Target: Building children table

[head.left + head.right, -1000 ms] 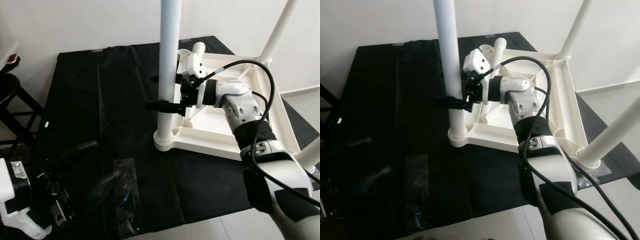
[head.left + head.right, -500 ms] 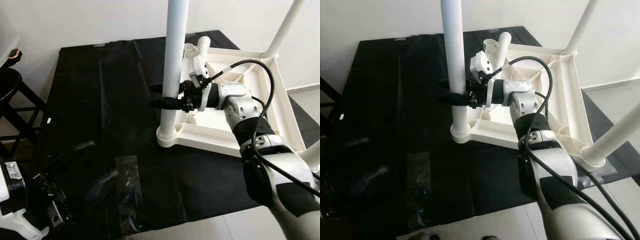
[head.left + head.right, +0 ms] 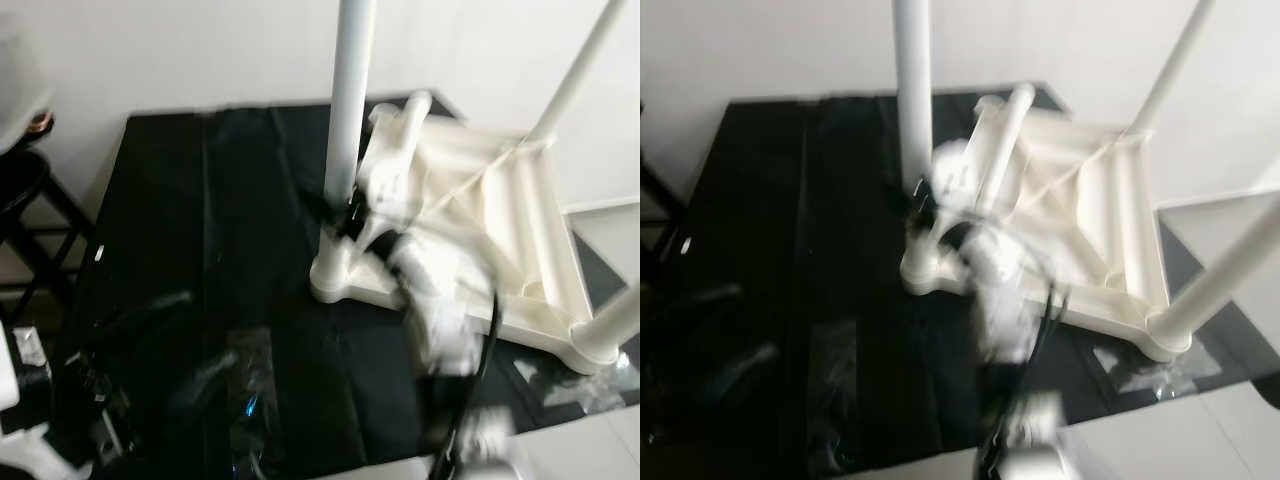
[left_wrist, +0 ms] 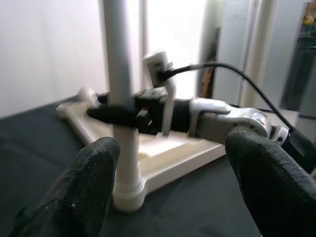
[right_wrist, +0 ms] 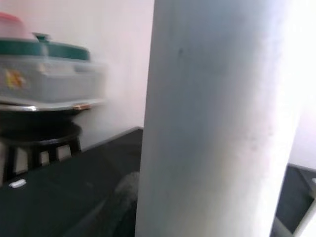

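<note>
The white children's table (image 3: 520, 200) lies upside down on a black cloth (image 3: 180, 200). Its near-left leg (image 3: 350, 100) stands upright in its corner socket. My right gripper (image 3: 335, 212) is at this leg a little above the socket, blurred in the eye views. In the left wrist view, the right gripper (image 4: 118, 113) has its black fingers clasped around the leg. The right wrist view has the leg (image 5: 212, 123) very close up. My left gripper (image 3: 185, 335) hovers over the cloth's near-left part, open and holding nothing, its fingertips (image 4: 89, 187) wide apart.
Two more legs (image 3: 580, 70) stand upright at the far and right corners. A loose white leg (image 3: 400, 130) leans on the table's back edge. Crumpled clear plastic (image 3: 250, 390) lies on the cloth in front. A black stool (image 3: 25, 190) stands at the left, bearing a lidded container (image 5: 49, 79).
The whole picture has shifted and blurred, so the head is moving. My right forearm has swung lower, its gripper staying on the leg. The left gripper has kept its place.
</note>
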`<state>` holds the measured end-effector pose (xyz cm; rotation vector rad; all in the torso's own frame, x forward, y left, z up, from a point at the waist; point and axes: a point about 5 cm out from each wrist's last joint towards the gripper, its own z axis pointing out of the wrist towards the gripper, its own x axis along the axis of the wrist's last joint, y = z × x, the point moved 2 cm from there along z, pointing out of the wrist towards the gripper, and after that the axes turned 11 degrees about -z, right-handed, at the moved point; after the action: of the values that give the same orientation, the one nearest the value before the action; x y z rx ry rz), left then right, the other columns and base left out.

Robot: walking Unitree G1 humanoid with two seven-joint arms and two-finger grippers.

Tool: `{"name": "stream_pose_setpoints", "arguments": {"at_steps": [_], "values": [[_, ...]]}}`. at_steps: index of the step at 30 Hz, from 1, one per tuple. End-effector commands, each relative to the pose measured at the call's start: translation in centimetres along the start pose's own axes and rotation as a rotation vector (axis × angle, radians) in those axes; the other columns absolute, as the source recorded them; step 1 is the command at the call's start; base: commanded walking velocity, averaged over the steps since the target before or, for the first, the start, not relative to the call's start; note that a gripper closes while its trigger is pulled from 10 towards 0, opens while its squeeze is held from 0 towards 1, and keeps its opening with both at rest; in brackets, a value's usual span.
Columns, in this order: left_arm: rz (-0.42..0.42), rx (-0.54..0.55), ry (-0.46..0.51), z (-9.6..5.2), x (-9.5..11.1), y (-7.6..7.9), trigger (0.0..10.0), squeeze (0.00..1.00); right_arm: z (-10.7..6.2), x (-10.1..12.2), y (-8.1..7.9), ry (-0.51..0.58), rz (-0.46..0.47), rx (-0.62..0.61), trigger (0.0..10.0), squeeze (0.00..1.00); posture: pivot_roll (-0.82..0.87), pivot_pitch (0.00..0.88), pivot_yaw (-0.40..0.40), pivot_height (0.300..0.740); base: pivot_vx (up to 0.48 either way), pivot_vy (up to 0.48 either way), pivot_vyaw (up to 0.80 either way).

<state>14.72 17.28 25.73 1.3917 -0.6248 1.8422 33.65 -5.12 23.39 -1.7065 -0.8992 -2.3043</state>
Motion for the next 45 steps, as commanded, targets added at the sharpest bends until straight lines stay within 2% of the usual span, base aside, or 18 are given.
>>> {"name": "stream_pose_setpoints", "arguments": {"at_steps": [1,8,9,11,12,13,14,16,19,20,22,23,24,29,34,38,44,45], "values": [[-0.013,-0.008,-0.026,0.0,-0.5,-0.1,10.0,0.00,0.2,-2.5,-2.4,-0.141,0.065,-0.009,0.0,0.00,0.12,0.150,0.004,0.740,0.000,0.000,0.00],[0.008,-0.007,-0.010,0.2,-0.3,-0.6,10.0,0.00,1.7,-1.0,-2.7,-0.114,0.099,-0.003,0.0,0.00,0.10,0.132,-0.005,0.740,0.000,0.000,0.00],[0.005,-0.005,-0.007,0.2,-0.4,-0.6,10.0,0.00,1.9,-0.6,-2.6,-0.112,0.102,0.018,10.0,0.00,0.09,0.131,-0.005,0.740,0.000,0.000,0.00],[0.002,-0.004,-0.007,0.2,-0.5,-0.6,10.0,0.00,1.7,-0.2,-2.6,-0.122,0.104,0.020,10.0,0.00,0.09,0.131,-0.005,0.740,0.000,0.000,0.00],[-0.002,-0.006,-0.005,0.2,-0.6,-0.5,10.0,0.00,1.7,0.2,-2.3,-0.111,0.097,0.050,10.0,0.52,0.09,0.134,-0.006,0.740,0.000,0.000,0.00],[-0.002,-0.006,-0.005,0.2,-0.6,-0.5,10.0,0.00,1.7,0.2,-2.3,-0.111,0.097,0.050,10.0,0.52,0.09,0.134,-0.006,0.740,0.000,0.000,0.00],[-0.004,-0.008,-0.004,0.3,-0.7,-0.5,10.0,0.00,1.7,1.1,-2.0,-0.078,0.116,0.110,10.0,1.00,0.09,0.136,-0.008,0.740,0.000,0.000,0.00],[-0.004,-0.009,-0.003,0.4,-0.7,-0.5,10.0,0.00,1.6,1.7,-1.8,-0.053,0.130,0.150,10.0,1.00,0.09,0.136,-0.008,0.740,0.000,0.000,0.00],[-0.003,-0.012,-0.003,0.3,-0.7,-0.5,10.0,0.00,2.0,4.8,-0.5,0.131,0.164,0.347,10.0,1.00,0.09,0.144,-0.009,0.740,0.000,0.000,0.00],[-0.006,-0.012,-0.004,0.3,-0.7,-0.4,10.0,0.00,1.6,5.4,0.0,0.199,0.124,0.455,10.0,0.99,0.10,0.147,-0.011,0.740,0.000,0.000,0.00],[-0.006,-0.012,-0.004,0.3,-0.7,-0.4,10.0,0.00,1.6,5.4,0.0,0.199,0.124,0.455,10.0,0.99,0.10,0.147,-0.011,0.740,0.000,0.000,0.00],[-0.007,-0.012,-0.005,0.3,-0.7,-0.4,10.0,0.00,1.3,5.6,0.3,0.233,0.091,0.525,10.0,0.73,0.10,0.147,-0.011,0.740,0.000,0.000,0.00],[-0.012,-0.010,-0.008,0.2,-0.8,-0.2,10.0,0.00,0.5,4.5,1.0,0.231,0.037,0.697,10.0,0.00,0.11,0.159,-0.014,0.740,0.000,0.000,0.00],[-0.015,-0.004,-0.016,0.0,-0.7,0.1,10.0,0.00,0.4,3.4,2.5,0.219,0.001,0.821,10.0,0.00,0.13,0.169,-0.010,0.740,0.000,0.000,0.00],[-0.017,0.000,-0.021,-0.1,-0.6,0.3,10.0,0.00,0.6,3.5,3.3,0.220,0.008,0.872,10.0,0.00,0.14,0.174,-0.010,0.740,0.000,0.000,0.00],[-0.019,0.004,-0.036,-0.4,-0.5,0.5,10.0,0.00,1.1,2.7,5.4,0.168,0.010,0.937,10.0,0.00,0.15,0.184,-0.007,0.740,0.000,0.000,0.00],[-0.021,0.005,-0.039,-0.4,-0.5,0.6,10.0,0.00,0.9,1.7,6.2,0.139,0.026,0.980,10.0,0.00,0.16,0.192,-0.003,0.740,0.000,0.000,0.00],[-0.021,0.006,-0.041,-0.5,-0.4,0.6,10.0,0.00,0.8,1.3,6.3,0.131,0.025,0.988,0.0,0.00,0.16,0.192,-0.003,0.740,0.000,0.000,0.00]]}}
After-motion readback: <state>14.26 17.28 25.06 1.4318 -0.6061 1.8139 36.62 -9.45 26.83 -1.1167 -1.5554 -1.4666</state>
